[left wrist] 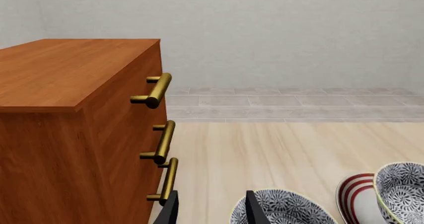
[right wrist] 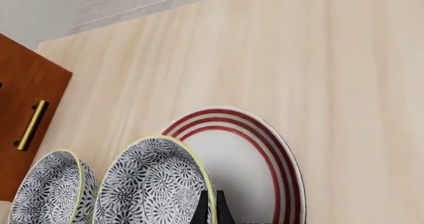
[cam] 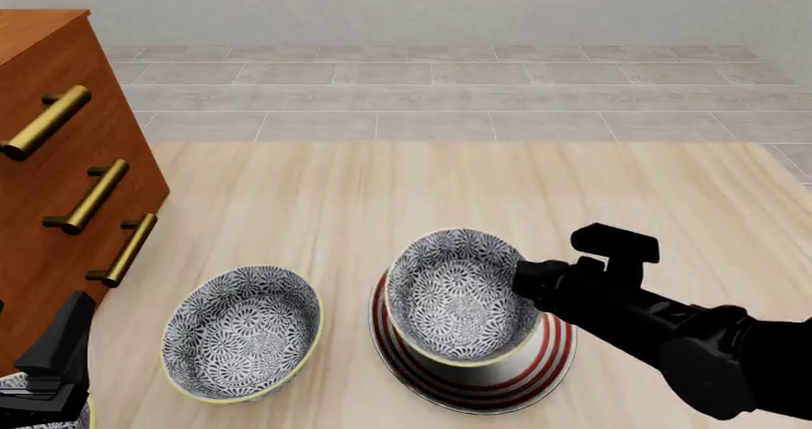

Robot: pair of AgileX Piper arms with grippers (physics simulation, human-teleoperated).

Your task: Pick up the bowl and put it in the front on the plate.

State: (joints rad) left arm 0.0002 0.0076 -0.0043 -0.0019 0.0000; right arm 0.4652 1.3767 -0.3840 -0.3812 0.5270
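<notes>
The tabletop (cam: 380, 191) is showing pale, smooth wood grain. The cabinet (cam: 51, 210) is looking like reddish polished wood, its handles (cam: 89, 196) gleaming like brushed brass. The bowl (cam: 457, 296) and plate (cam: 508, 377) are appearing as smooth glazed ceramic. The right claw (cam: 539, 277) is reading as matt black plastic.

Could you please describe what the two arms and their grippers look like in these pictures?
The right arm is matte black with chunky rounded links and a boxy block mounted on top. The left gripper has slim, flat black fingers. No cables, labels or markings are visible on either.
</notes>
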